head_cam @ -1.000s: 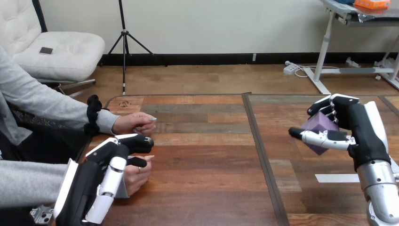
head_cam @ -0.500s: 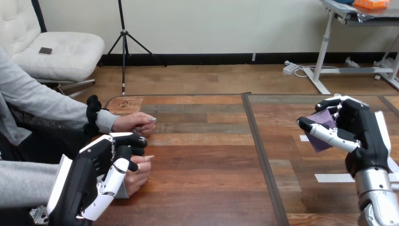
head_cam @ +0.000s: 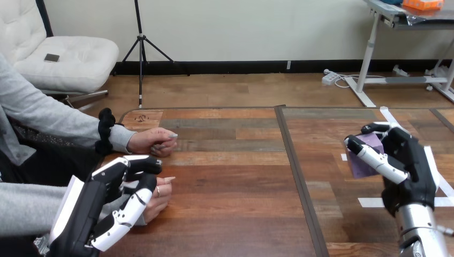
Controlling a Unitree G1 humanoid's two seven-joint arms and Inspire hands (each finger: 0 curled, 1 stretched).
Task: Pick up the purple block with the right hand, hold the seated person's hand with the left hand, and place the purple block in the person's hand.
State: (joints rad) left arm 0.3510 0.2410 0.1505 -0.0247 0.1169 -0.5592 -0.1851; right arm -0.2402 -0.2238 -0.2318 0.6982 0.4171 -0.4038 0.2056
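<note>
Fingers of the right hand (head_cam: 406, 160) are curling round the purple block (head_cam: 363, 161) at the right of the frame. The thumb is lying across its front face, pinching it against them. The block is sitting in that grip over the wooden table (head_cam: 241, 166), well apart from the person. At lower left the left hand (head_cam: 104, 201) is hovering by the person's lower hand (head_cam: 159, 194) — fingers arching above it, thumb crossing in front. The person's upper hand (head_cam: 152, 142) is resting on the table just beyond, apart from both robot hands.
</note>
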